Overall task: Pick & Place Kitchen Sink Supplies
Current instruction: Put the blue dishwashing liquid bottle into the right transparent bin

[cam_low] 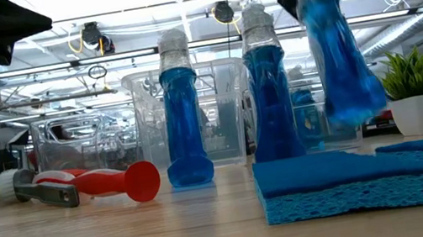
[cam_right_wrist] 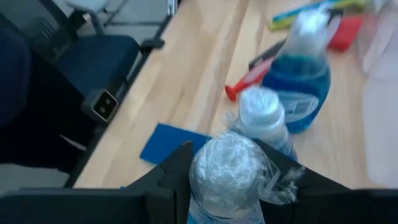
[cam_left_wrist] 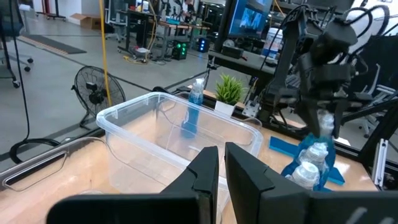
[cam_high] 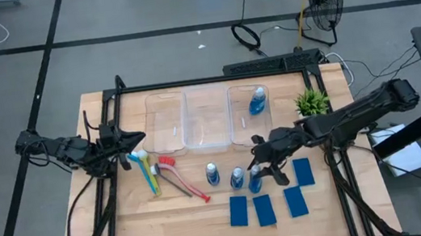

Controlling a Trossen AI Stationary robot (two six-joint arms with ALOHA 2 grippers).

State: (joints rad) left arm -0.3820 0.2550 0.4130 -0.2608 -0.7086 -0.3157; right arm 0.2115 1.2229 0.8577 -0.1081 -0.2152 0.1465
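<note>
Three blue-and-white bottles are at the table's middle front. Two stand upright (cam_high: 212, 175) (cam_high: 237, 178). The third bottle (cam_low: 342, 55) is off the table, with my right gripper (cam_right_wrist: 229, 180) shut on its top. Another bottle (cam_high: 257, 99) stands in the right clear bin. Several flat blue sponges (cam_high: 265, 209) lie near the front edge. Dish brushes (cam_high: 152, 171) with a red-handled one (cam_high: 184, 178) lie at the left. My left gripper (cam_left_wrist: 221, 177) waits shut and empty at the table's left, above the brushes' far ends. My right gripper pinches the bottle's plastic-wrapped cap and neck (cam_right_wrist: 227, 168) between its two fingers. The fingers come from the table's right, slanting down. The bottle hangs below them, tilted, its base (cam_low: 356, 108) lifted clear of the table.
Three clear bins (cam_high: 207, 122) stand in a row at the back. A small potted plant (cam_high: 312, 102) sits right of them. The nearest sponge (cam_low: 349, 180) lies just in front of the standing bottles. Bare wood stretches along the front left.
</note>
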